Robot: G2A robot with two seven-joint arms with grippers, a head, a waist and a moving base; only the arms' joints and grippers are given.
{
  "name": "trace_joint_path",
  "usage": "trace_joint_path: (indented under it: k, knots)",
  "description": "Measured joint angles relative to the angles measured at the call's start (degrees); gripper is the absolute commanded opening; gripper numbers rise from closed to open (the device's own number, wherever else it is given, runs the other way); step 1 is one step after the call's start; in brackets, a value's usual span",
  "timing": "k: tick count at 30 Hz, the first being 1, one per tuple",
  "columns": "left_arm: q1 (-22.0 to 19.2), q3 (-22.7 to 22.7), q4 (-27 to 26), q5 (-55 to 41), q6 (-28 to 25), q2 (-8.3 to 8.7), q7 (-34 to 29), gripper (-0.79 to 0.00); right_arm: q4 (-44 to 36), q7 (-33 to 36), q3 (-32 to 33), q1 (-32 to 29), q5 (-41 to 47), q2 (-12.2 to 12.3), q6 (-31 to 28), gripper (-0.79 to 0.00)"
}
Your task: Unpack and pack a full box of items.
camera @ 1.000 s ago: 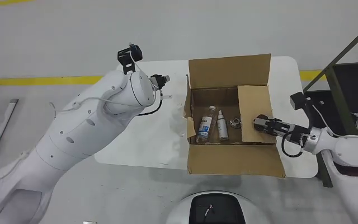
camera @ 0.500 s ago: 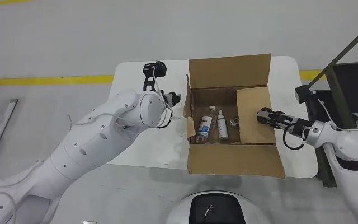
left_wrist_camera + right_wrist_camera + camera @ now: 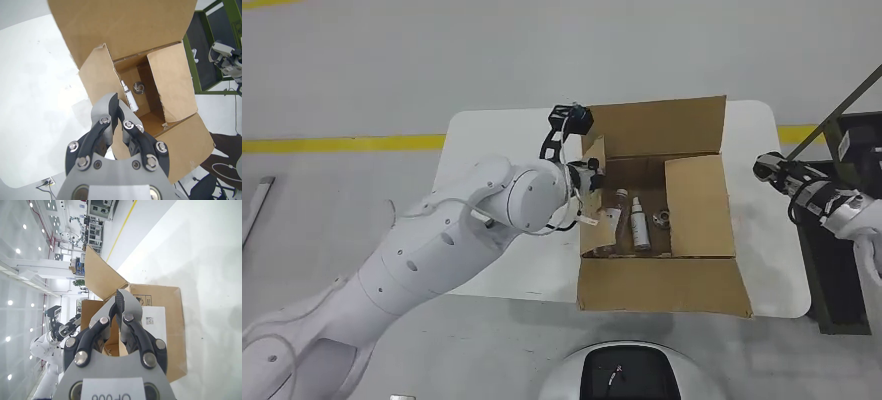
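Cardboard box, flaps open, stands on the right half of the white desk. Three things lie on its floor. A clear bottle with a blue label is at the left, partly hidden behind the left flap. A slim white bottle lies just beside it. A small round metal piece is farther right, near the right flap. The left claw hangs above the box's left flap, fingers pressed together with nothing between them. The right claw hangs to the right of the box, apart from it, near the desk's right edge. It too is pressed together and empty.
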Motion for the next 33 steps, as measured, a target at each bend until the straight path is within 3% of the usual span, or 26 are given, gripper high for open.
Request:
trace_joint_path:
  k: [8, 15, 25, 33]
  knots:
    - [0.75, 1.15, 6.44, -0.82, -6.35, -4.55, -2.05, -0.785, -0.12, -0.40, -0.08, -0.42, -0.03, -0.02, -0.21, -0.785]
    - [1.10, 2.02, 11.01, 3.05, -7.63, -7.33, -3.59, -0.785, 1.73, -8.74, -1.05, -0.38, 1.34, -0.41, -5.02, -0.785]
    - [2.05, 1.77, 13.59, 7.34, -9.37, -9.84, -6.92, -0.785, 19.24, -17.39, -12.19, 15.12, 2.30, -2.17, -11.54, -0.785]
    - [2.98, 1.03, 15.81, 9.95, -10.48, -11.09, -9.64, -0.785, 31.62, -13.66, -18.10, 25.90, 7.31, -3.60, -13.49, -0.785]
